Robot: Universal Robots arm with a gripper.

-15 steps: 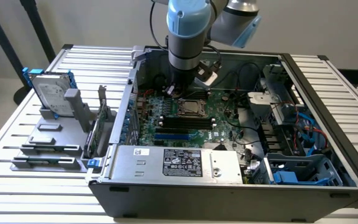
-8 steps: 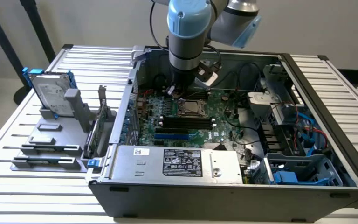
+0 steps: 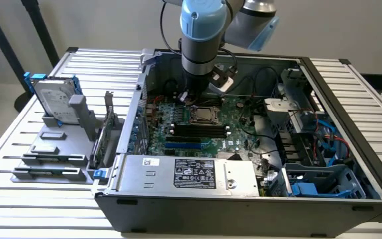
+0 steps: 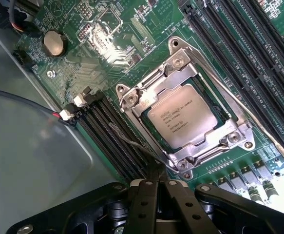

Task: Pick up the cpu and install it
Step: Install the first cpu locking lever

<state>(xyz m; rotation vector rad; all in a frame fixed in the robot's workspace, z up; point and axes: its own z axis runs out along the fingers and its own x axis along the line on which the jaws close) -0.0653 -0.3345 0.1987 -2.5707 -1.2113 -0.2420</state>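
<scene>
The cpu, a flat square chip with a shiny silver top and printed text, lies inside the metal socket frame on the green motherboard. In the exterior view the cpu sits mid-board in the open computer case. My gripper hovers just over the board beside one corner of the socket, its black fingers pressed together with nothing between them. From outside, the gripper hangs under the blue-grey arm, just behind the socket.
Black memory slots run alongside the socket, with more by the fingertips. The case wall, a power supply and cabled drive bays ring the board. A hard drive in a blue frame stands on grey holders outside.
</scene>
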